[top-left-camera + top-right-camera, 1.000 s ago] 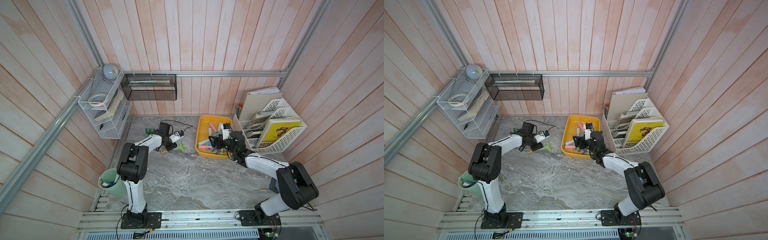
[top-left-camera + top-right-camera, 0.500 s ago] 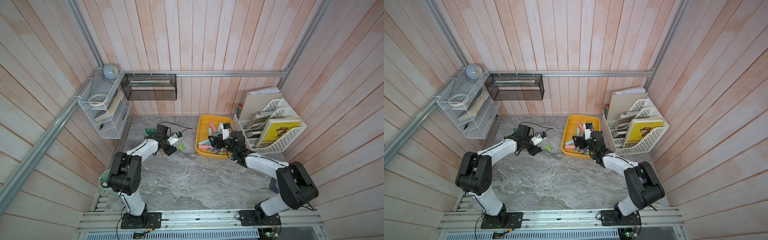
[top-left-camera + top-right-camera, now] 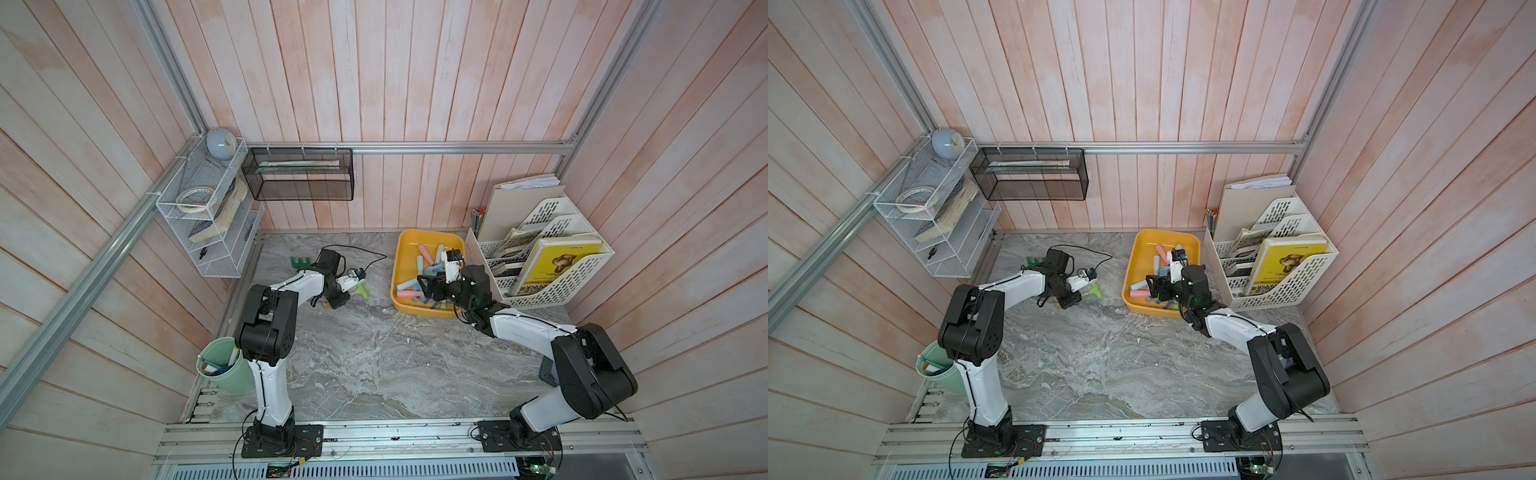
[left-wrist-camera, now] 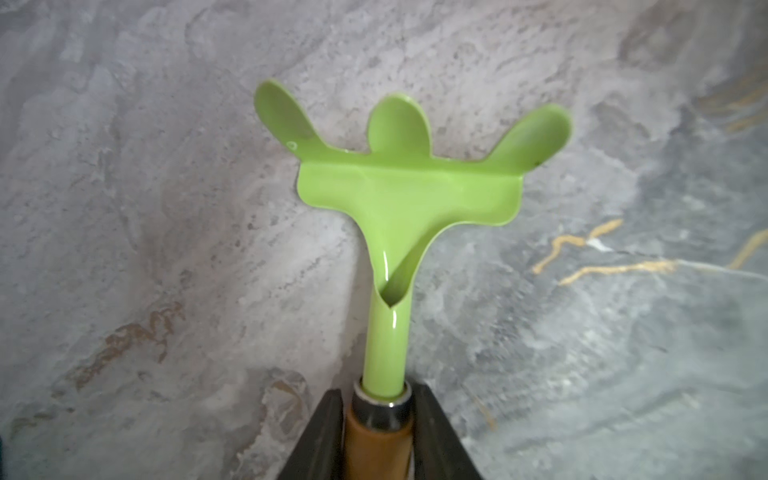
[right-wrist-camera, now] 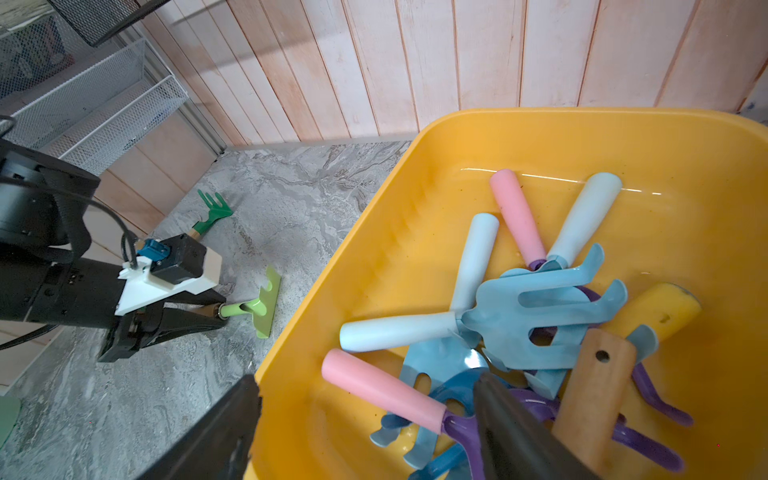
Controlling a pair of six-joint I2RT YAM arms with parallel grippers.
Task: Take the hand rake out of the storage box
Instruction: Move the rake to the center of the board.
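Note:
A light green hand rake [image 4: 399,195] with a wooden handle lies on the marble table, left of the yellow storage box [image 3: 399,257]. My left gripper [image 4: 378,395] is shut on its handle at the metal collar, low over the table in both top views [image 3: 349,293] [image 3: 1079,296]. The right wrist view shows the same grip [image 5: 216,309] on that rake [image 5: 266,303]. My right gripper [image 5: 368,382] is open and straddles the box's near rim [image 5: 374,199], one finger outside, one over the piled pink-, blue- and wood-handled tools. It holds nothing.
A dark green rake [image 3: 301,262] lies on the table near the back left. A white file rack [image 3: 552,266] stands right of the box. A green cup [image 3: 226,370] sits front left. A wire shelf [image 3: 208,216] and a black mesh basket [image 3: 299,174] hang on the walls.
The left arm's elbow swung out to the left and came back in, while its gripper stayed by the light green rake. The rake and the right arm have not moved.

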